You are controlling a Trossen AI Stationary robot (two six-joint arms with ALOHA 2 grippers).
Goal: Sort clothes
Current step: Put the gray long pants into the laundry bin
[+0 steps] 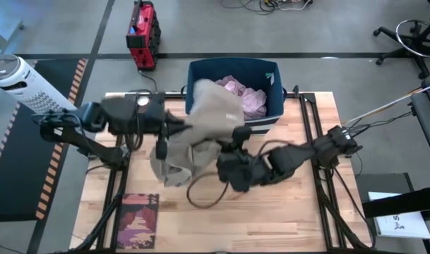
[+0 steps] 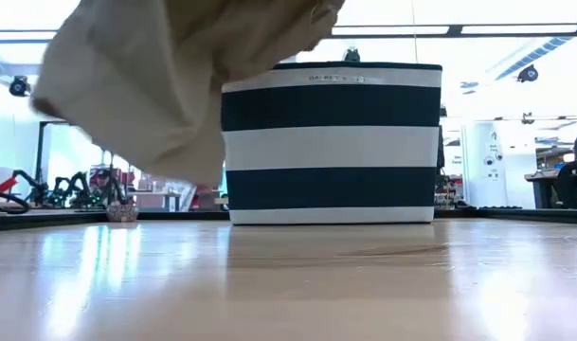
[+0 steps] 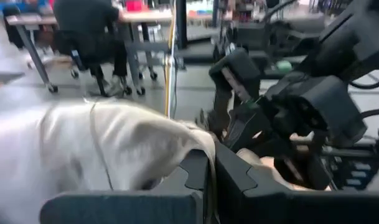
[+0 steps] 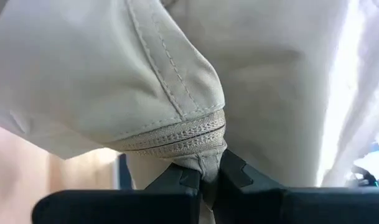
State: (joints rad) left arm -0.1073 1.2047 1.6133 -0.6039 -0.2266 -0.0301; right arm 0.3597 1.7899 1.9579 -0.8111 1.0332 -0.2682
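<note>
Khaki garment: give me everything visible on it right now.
The khaki garment is a large beige piece of soft woven-looking fabric with stitched seams and a zipper edge. It hangs bunched in the air, clear of the table, held up between the two claws. Both claws are shut on it: the left claw pinches one fold, the right claw grips by the zipper seam.

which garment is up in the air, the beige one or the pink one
The beige garment, held by both end effectors above the table; the pink garment lies inside the striped bin.
</note>
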